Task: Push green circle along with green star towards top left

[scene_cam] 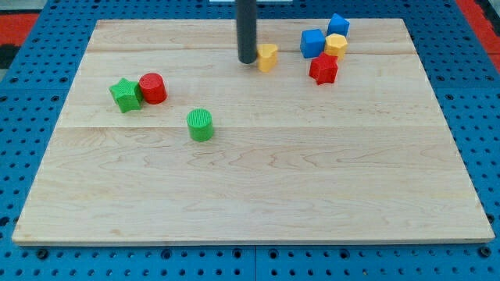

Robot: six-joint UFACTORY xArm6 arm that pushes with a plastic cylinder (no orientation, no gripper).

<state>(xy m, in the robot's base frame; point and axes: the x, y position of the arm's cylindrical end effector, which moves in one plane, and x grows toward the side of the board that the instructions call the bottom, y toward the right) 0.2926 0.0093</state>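
You are looking at a robotics lab setup: a pale wooden bench (258, 187) rests on blue perforated pegboard (23, 86), with small coloured toy blocks scattered and a dark rod (247, 31) hanging above.

rod (247, 23) cropped at view's top
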